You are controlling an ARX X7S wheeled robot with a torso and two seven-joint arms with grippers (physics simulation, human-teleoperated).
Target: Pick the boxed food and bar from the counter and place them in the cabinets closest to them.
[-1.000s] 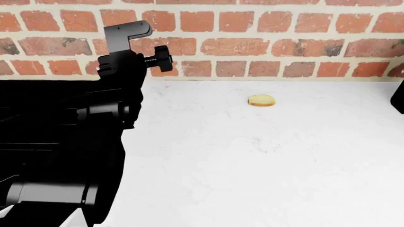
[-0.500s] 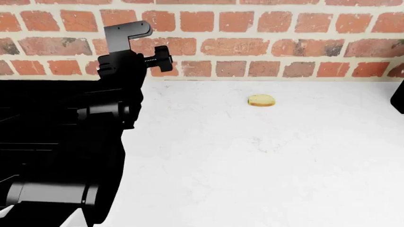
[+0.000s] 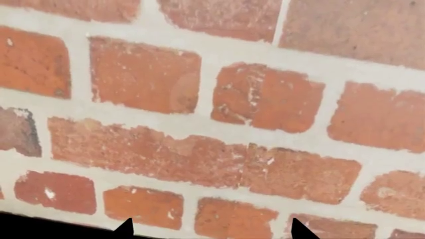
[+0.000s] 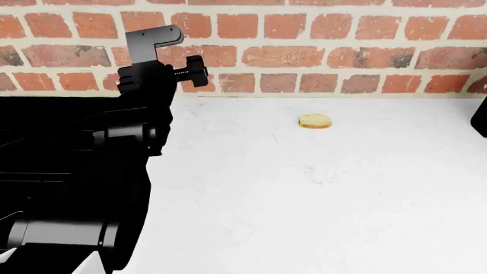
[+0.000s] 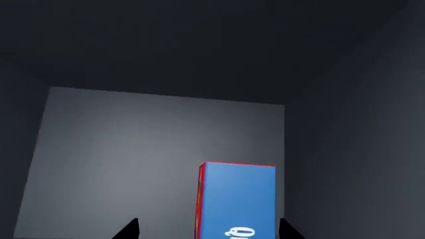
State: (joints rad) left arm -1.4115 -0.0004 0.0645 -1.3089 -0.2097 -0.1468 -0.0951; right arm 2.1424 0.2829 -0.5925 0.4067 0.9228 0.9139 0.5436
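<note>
- Nothing has changed in the head view over the last second: the left arm [image 4: 84,171] stands in the same raised pose against the brick wall [image 4: 320,45], and the tan lump [image 4: 315,121] lies in the same spot on the counter [image 4: 304,194], just in front of that wall. You are holding still, so no progress comes from this pause.
- Box [image 5: 237,199]: one, blue with a red edge, upright inside a dark grey cabinet [image 5: 159,149], near the back wall. I judge this half of the task is as good as done.
- Right gripper [image 5: 207,229]: only its two tips show, one on each side of the box and apart from it, so the claw looks wide and holds nothing. You may draw it out of the cabinet.
- Left gripper [image 3: 207,230]: two tips show well apart, with only brick between them, so it reads as wide and empty.
- Bar: I cannot tell where it lies, or whether the lump on the visible stretch of counter in front of the wall is it.
- Count: one box, one lump (bar or not, I cannot tell), two grippers, one cabinet interior.
- A dark object [image 4: 480,117] cuts in at the counter's right edge; I cannot tell what it is.
</note>
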